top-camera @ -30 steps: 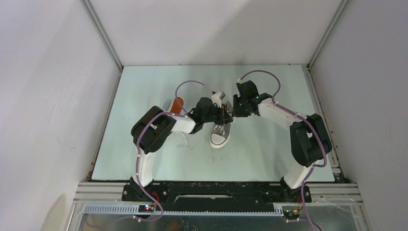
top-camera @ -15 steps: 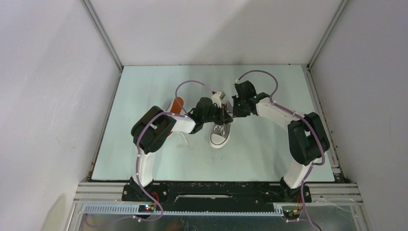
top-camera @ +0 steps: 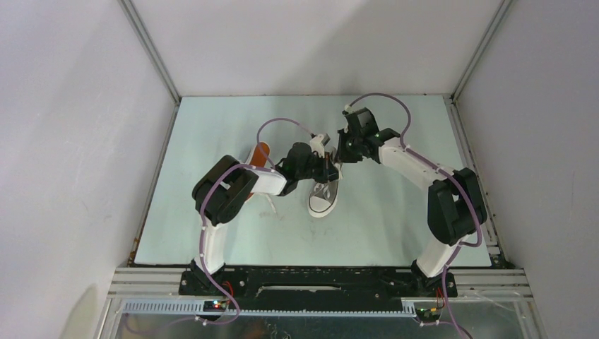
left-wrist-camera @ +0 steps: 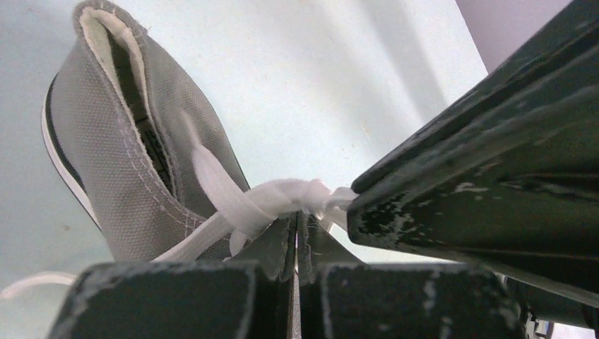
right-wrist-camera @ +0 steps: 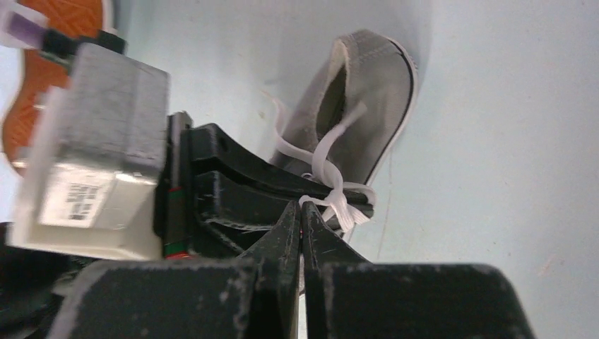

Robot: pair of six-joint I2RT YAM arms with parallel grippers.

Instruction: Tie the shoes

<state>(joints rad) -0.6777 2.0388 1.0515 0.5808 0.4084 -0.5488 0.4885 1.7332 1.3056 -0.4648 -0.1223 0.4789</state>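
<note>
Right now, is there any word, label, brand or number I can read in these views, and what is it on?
Printed label on the grey-and-white box mounted on the left arm: lines of small print, too blurred to read.
Grey sneaker: no brand, word or number shows in any view.
Nothing else in view carries readable text.
</note>
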